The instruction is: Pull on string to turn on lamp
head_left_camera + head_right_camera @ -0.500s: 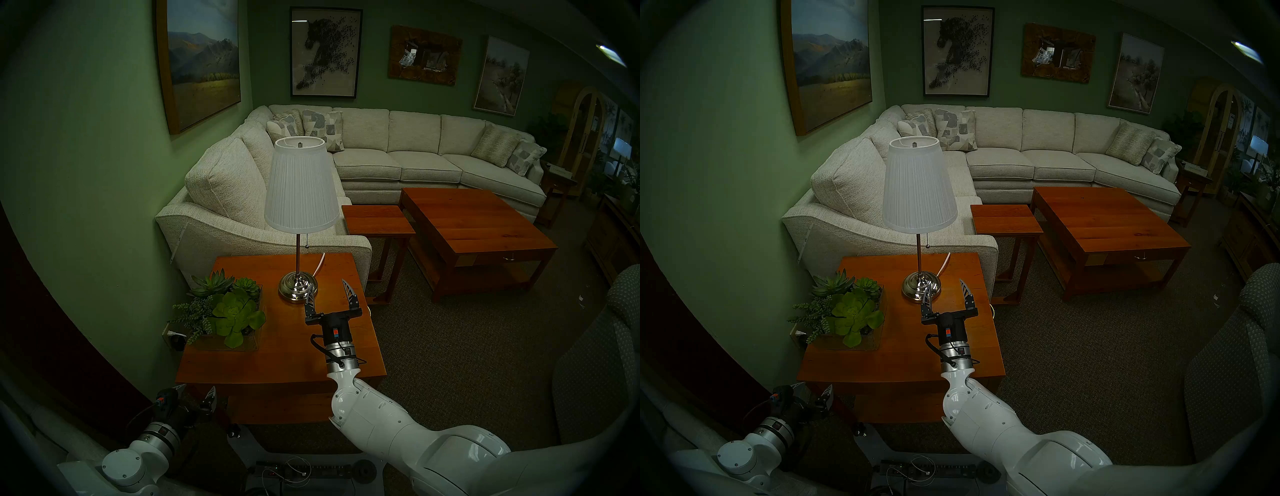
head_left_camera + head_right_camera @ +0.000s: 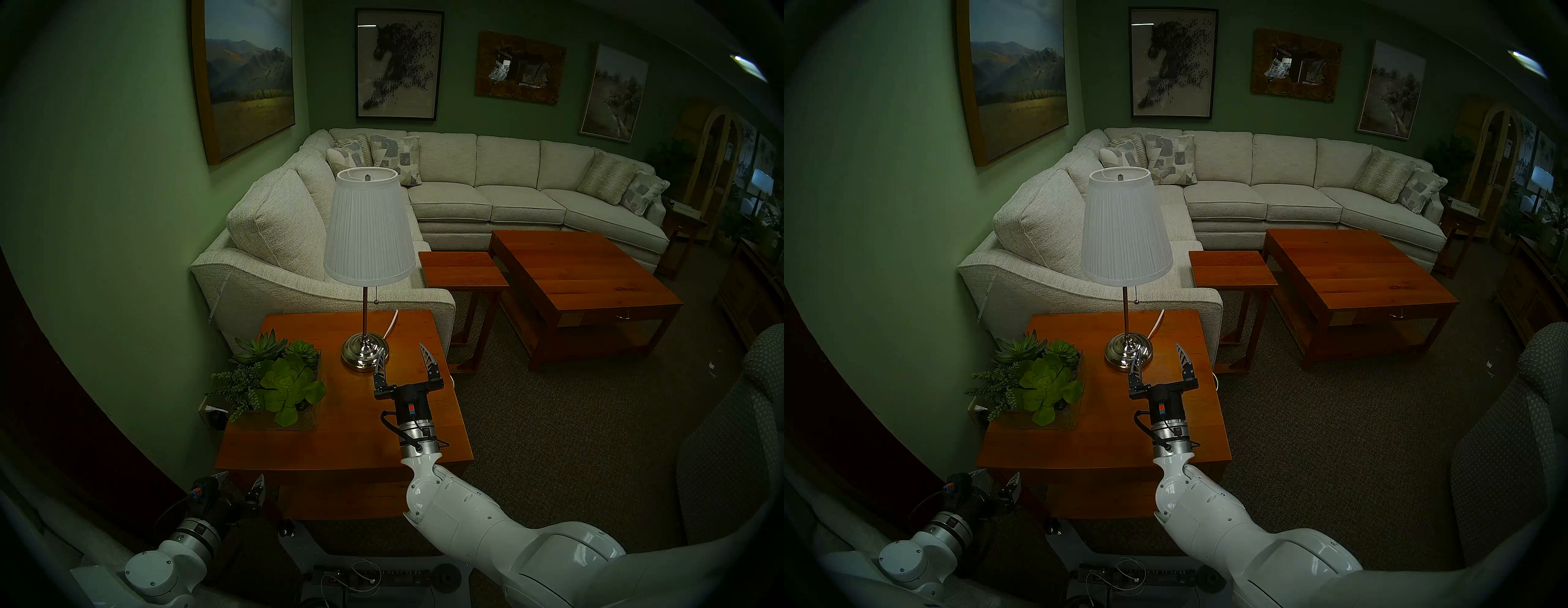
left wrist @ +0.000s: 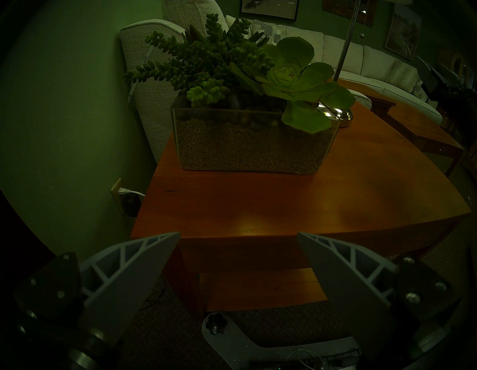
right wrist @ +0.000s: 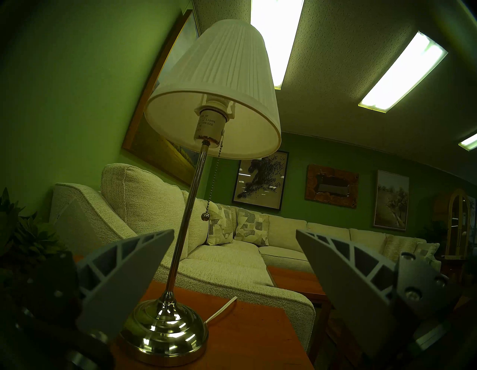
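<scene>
The lamp [image 2: 368, 229] with a white pleated shade, thin pole and shiny silver base stands on a wooden side table [image 2: 339, 441]; it is unlit. Its beaded pull string [image 2: 376, 294] hangs just right of the pole and ends in a small dark ball. In the right wrist view the string [image 4: 212, 186] hangs free above and between the fingers. My right gripper [image 2: 405, 350] is open and empty, low over the table beside the lamp base, well below the ball. My left gripper [image 2: 242, 479] is open and empty below the table's front edge.
A glass planter of succulents [image 2: 275, 378] sits on the table's left half. The white power cord [image 2: 392, 320] runs off the table's back edge. A cream sectional sofa [image 2: 466, 191] stands behind, and two wooden tables [image 2: 572, 271] to the right.
</scene>
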`<action>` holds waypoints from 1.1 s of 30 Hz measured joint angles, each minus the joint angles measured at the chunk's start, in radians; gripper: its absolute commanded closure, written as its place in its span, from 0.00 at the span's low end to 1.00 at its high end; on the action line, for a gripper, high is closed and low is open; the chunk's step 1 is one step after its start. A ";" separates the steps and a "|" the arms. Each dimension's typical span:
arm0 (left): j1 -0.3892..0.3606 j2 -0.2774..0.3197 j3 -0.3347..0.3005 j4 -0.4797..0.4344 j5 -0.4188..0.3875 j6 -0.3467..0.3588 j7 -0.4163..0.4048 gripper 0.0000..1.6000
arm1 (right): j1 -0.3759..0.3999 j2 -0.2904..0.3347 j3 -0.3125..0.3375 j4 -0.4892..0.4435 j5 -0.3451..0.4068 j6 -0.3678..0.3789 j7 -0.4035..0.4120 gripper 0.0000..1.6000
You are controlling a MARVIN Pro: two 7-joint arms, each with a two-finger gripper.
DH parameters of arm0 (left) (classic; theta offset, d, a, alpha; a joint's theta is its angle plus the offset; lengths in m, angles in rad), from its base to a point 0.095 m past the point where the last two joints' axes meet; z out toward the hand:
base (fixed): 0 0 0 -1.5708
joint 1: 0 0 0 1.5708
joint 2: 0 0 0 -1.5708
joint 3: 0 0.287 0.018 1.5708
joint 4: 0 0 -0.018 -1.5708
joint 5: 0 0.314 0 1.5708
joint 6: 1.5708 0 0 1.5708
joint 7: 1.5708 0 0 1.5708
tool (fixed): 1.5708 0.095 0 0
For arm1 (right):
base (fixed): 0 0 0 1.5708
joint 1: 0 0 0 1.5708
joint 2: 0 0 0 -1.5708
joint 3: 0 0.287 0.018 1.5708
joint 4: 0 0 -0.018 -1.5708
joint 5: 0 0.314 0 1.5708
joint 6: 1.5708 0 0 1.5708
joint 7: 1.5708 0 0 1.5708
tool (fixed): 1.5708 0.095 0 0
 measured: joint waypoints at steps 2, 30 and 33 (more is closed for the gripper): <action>0.000 0.000 0.000 0.000 0.000 0.000 0.000 0.00 | 0.000 0.000 0.000 0.000 0.000 0.000 0.000 0.00; -0.001 0.000 0.003 0.003 0.000 0.002 0.000 0.00 | 0.164 -0.082 0.075 0.159 0.046 0.107 0.115 0.00; -0.001 0.000 0.004 0.004 0.000 0.002 0.000 0.00 | 0.186 -0.090 0.089 0.175 0.061 0.126 0.141 0.00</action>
